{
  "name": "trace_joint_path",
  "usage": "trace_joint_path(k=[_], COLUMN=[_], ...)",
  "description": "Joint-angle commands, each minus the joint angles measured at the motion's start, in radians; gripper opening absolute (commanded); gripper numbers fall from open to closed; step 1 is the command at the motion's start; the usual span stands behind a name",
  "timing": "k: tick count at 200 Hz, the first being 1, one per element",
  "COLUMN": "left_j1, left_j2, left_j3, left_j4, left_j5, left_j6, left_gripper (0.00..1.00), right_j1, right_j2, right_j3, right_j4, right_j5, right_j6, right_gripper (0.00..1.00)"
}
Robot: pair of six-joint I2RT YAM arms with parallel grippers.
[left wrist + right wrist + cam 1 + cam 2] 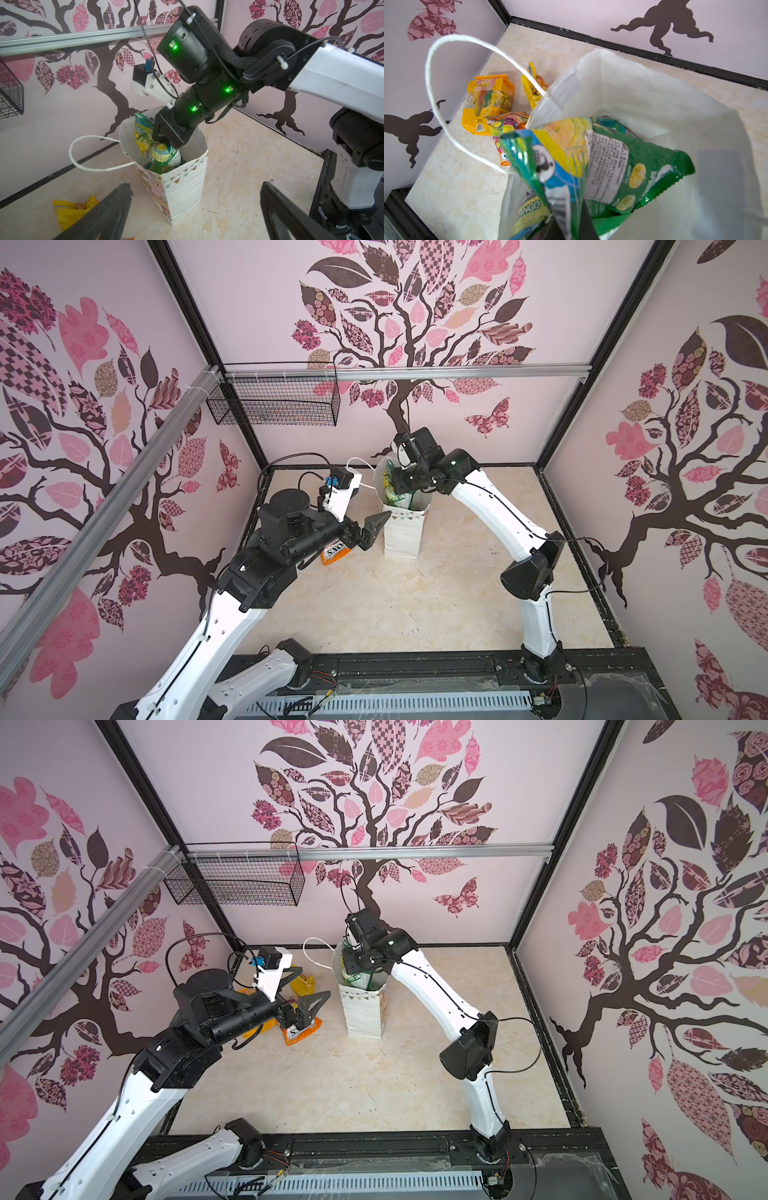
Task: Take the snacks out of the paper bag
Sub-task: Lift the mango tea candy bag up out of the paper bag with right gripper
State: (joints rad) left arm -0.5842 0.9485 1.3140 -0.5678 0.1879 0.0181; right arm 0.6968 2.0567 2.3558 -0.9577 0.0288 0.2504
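The white paper bag [401, 531] [363, 1011] [185, 191] stands upright at the back middle of the table. My right gripper [164, 141] [569, 228] reaches into its mouth, shut on a blue-yellow-green snack packet [560, 158] [162, 153] that rises above the rim. A green packet [643, 166] hangs beside it, and a teal one [610, 123] lies deeper in the bag. My left gripper [195, 185] [316, 980] is open and empty, just left of the bag. Three snacks lie on the table left of the bag: orange-yellow [488, 104], yellow [533, 87] [72, 209] and orange [506, 128] [334, 558].
A black wire basket [274, 402] hangs from the aluminium rail [457, 374] at the back left. The bag's white cord handle [83, 149] [446, 124] loops out toward the left wall. Patterned walls close in the table on three sides.
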Motion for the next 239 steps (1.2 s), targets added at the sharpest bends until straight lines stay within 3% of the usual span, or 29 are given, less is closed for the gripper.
trace_joint_path(k=[1,65,105,152,195,239], left_j1=[-0.004,-0.003,-0.004,0.018,0.148,0.157], left_j2=[-0.017,-0.022,0.024,0.073,0.113,0.154], left_j3=[-0.023,-0.03,0.037,0.097,0.156,0.199], left_j4=[0.033,0.052,-0.006,-0.041,-0.046,0.007], left_j5=[-0.019,-0.07,-0.138,-0.134,0.023,0.161], left_j6=[-0.016,-0.072,-0.183,-0.298,-0.407,-0.423], left_gripper=[0.98,0.97,0.95,0.95,0.95,0.94], right_j1=[-0.004,-0.004,-0.002,0.01,0.032,0.091], right_j2=[-0.125,-0.212,-0.321,-0.473,-0.588,-0.603], right_j3=[0.051,0.009,-0.155,-0.386,-0.563,-0.581], right_j4=[0.039,0.109,0.256,0.452,0.593,0.584], right_j5=[-0.009,-0.061,-0.136,-0.203,-0.225,-0.221], right_j6=[0.014,0.023,0.004,-0.06,-0.105,-0.157], right_gripper=[0.01,0.01,0.0,0.0,0.0,0.0])
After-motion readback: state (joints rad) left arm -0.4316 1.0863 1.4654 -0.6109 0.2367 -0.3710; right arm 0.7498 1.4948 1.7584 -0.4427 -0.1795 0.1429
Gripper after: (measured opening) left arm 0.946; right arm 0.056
